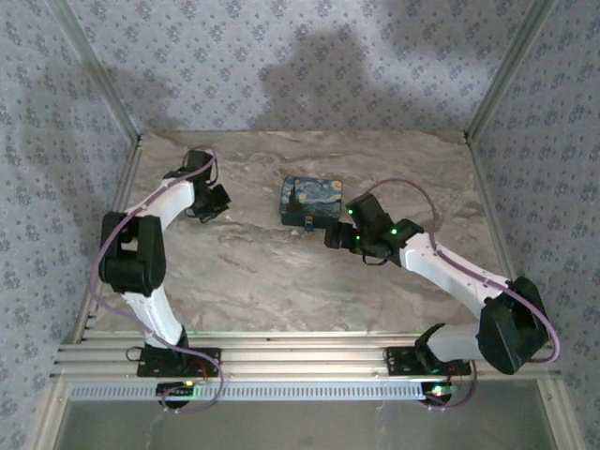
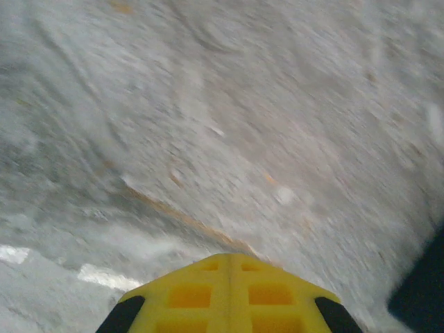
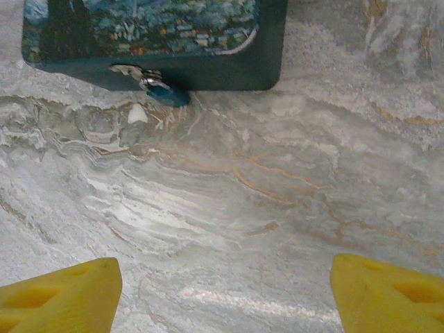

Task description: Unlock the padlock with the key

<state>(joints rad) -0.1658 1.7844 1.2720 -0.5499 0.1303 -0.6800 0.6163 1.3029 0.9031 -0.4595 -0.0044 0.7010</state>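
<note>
1. The blue painted box [image 1: 313, 202] sits on the marble desk [image 1: 281, 281], with a small silver padlock [image 3: 132, 71] and a blue-topped key [image 3: 168, 95] at its front.
2. The right gripper [image 3: 222, 277] faces them, spread wide to grab.
3. The left gripper [image 2: 230, 277], pressed together, is on the move.

The overhead view is softly, rather dimly lit, with broad grey shadows on the patterned back wall [image 1: 309, 66] at upper centre and upper left. The left wrist view is smeared by motion blur, the marble table top [image 2: 263, 139] streaked throughout. The right wrist view is brighter and sharper, with a pale sheen at lower centre and a thin shadow under the box [image 3: 208, 69] at the top
</note>
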